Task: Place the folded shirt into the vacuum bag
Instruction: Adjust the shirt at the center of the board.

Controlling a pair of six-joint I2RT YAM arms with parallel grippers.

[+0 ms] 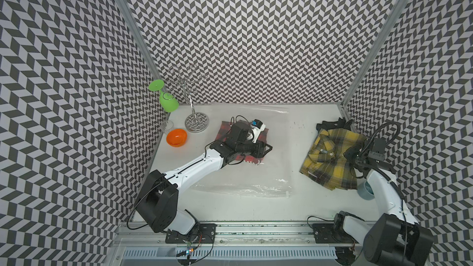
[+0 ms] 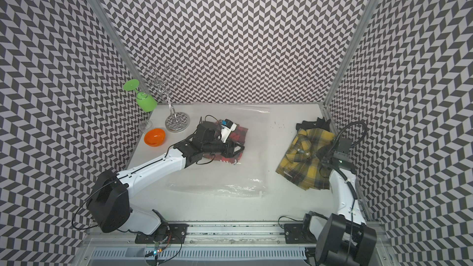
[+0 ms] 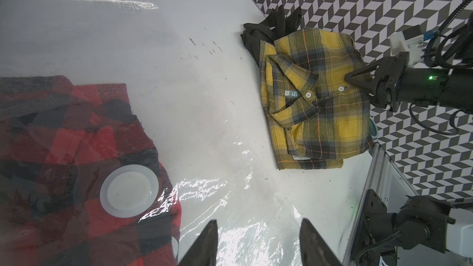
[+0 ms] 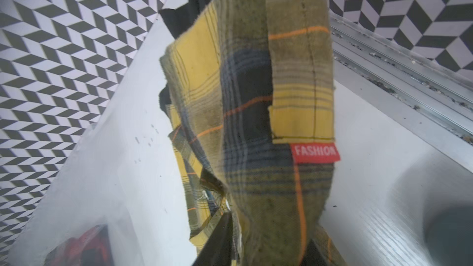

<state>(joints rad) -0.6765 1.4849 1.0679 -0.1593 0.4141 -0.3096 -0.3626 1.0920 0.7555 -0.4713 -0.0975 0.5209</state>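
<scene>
Closest in, the rail (image 1: 256, 229) runs along the near edge of the table (image 1: 256, 209), and a bare strip of tabletop separates it from the vacuum bag (image 1: 261, 172). That bag lies flat at centre, its crinkled seal edge (image 1: 256, 192) nearest and its far edge close to the back wall (image 1: 256, 47). A red plaid shirt (image 1: 223, 131) lies under its film at the left, beneath the valve cap (image 3: 129, 190). The left gripper (image 3: 258, 222) sits low over the bag, jaws half apart, only film showing in the gap. Right of the bag is an open lane of table, then the yellow plaid shirt (image 1: 330, 159), close to the right wall (image 1: 422, 98). The right gripper (image 3: 350, 79) pinches that shirt's right edge, cloth between narrow jaws.
</scene>
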